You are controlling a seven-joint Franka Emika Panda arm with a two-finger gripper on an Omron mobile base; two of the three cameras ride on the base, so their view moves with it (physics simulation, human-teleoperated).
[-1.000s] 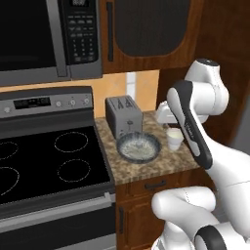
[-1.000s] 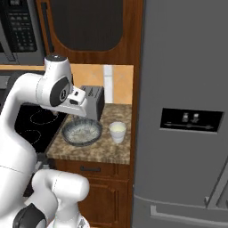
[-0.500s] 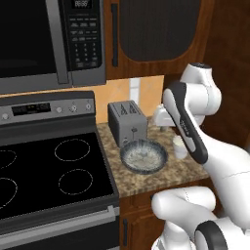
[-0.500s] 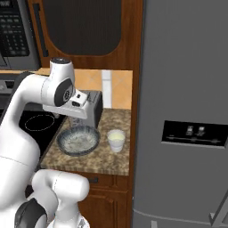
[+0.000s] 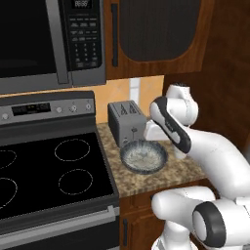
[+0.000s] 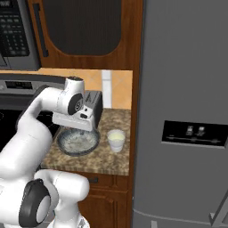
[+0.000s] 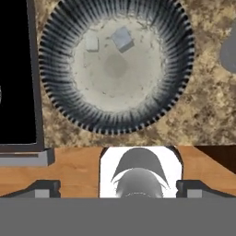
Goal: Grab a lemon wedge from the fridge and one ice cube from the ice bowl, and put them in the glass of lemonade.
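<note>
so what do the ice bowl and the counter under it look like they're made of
Wide shallow blue-grey ribbed ice bowl: probably glazed ceramic, given its dark fluted wall and matte, grainy whitish floor holding two pale ice cubes. Brown speckled counter: granite-like stone, mottled tan and black, finish unclear.

The ice bowl (image 6: 78,141) sits on the speckled granite counter (image 6: 111,159), with the glass of lemonade (image 6: 116,140) just beside it toward the fridge (image 6: 187,111), whose doors are shut. The white arm's hand hangs over the bowl's rim in front of the toaster (image 6: 93,107), and the stove (image 6: 13,116) lies beyond the arm.
</note>
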